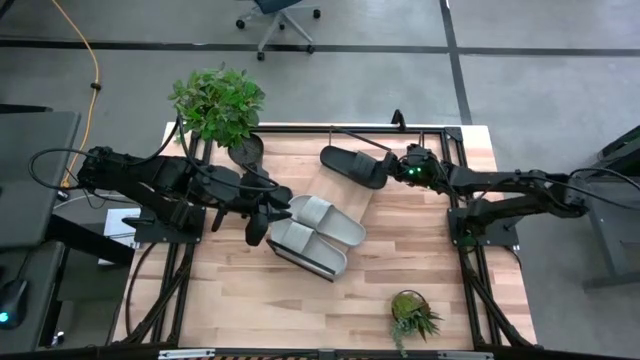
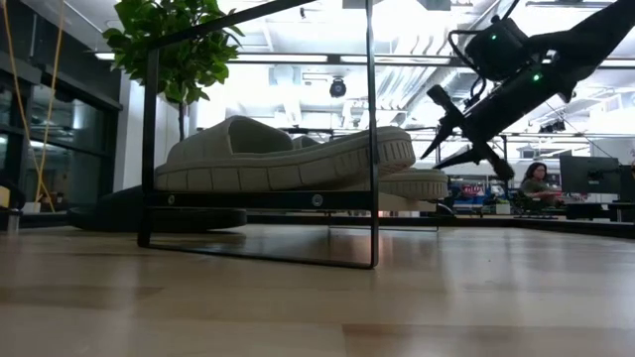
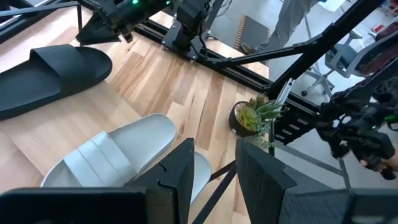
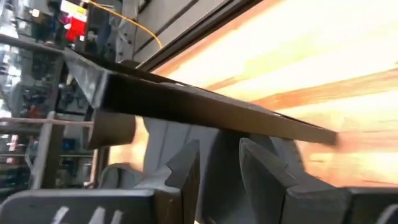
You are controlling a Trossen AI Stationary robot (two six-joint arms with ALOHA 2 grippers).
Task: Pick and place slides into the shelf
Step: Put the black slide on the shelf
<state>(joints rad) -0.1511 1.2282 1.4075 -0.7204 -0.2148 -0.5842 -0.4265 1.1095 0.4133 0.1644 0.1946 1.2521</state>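
Right gripper [image 1: 393,166] at black slide [image 1: 352,164], wrist view blurred, jaws apparently parted

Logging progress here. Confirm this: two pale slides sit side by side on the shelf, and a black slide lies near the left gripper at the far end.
One detail is wrong: the black slide lies by the right gripper, not the left, as the high view shows. The left gripper is beside the two pale slides, which do sit side by side on the shelf.

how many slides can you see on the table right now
4: two pale grey-green slides side by side on the shelf mid-table, and one black slide near the far edge by the right end effector and another by the plant. Another may be hidden.
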